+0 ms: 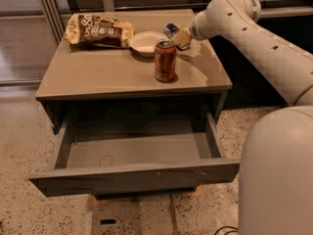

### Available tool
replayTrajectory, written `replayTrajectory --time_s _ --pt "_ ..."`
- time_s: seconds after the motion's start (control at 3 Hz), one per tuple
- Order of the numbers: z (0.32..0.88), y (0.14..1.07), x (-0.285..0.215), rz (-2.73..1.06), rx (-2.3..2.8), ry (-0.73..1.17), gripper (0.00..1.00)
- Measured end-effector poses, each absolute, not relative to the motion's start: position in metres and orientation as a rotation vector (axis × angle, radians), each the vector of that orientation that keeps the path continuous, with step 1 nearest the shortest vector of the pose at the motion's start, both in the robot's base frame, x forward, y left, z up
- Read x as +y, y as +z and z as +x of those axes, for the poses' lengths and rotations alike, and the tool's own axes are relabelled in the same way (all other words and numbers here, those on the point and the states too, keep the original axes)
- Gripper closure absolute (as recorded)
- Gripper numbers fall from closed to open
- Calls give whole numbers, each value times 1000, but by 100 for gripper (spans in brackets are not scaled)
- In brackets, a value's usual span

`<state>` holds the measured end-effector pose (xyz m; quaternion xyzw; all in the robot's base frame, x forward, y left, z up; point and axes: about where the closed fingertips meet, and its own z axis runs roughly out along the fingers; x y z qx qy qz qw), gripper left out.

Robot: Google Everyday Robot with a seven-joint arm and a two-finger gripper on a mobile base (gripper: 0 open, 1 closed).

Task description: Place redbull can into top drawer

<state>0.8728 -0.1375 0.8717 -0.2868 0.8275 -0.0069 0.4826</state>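
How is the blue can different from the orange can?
The redbull can is blue and silver; the soda can is orange-red. The redbull can sits at the back, partly hidden by the gripper right beside it; the soda can stands alone in full view, nearer the front edge. The redbull can looks slimmer. Both are on the table, and neither is in the drawer yet.
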Motion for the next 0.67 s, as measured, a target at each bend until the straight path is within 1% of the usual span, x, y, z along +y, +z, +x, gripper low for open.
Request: replayTrajectory --time_s 0.33,0.67 --pt "883 861 -132 -709 2033 -10 23" --pt "889 855 -127 -720 2042 -6 23"
